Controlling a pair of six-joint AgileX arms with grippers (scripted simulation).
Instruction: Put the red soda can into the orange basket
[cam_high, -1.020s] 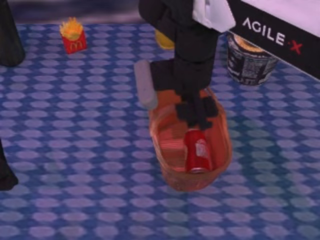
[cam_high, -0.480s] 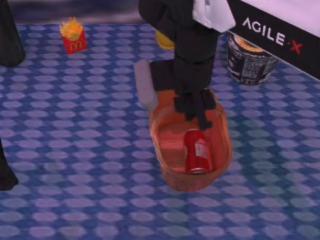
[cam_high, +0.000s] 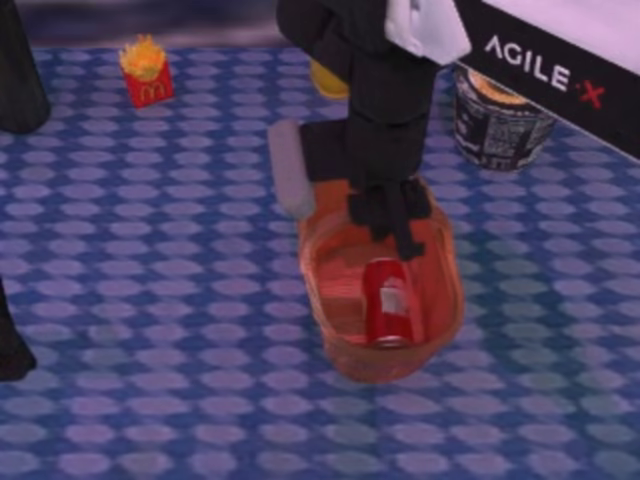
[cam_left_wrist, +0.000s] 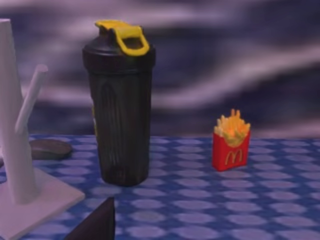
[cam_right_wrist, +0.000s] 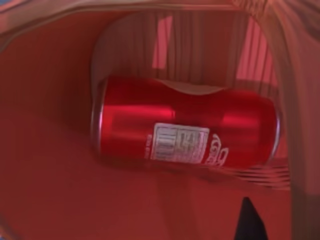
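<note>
Red soda can rolled slightly inside orange basket; noodle tub nearby.

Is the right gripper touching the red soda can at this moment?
Apart. In the top view the right gripper sits above the basket's far end, with orange basket floor showing between it and the red soda can lying inside.

Standing on the blue patterned cloth: red fries box, black noodle tub well right of it, dark shaker bottle and white rack near it.
</note>
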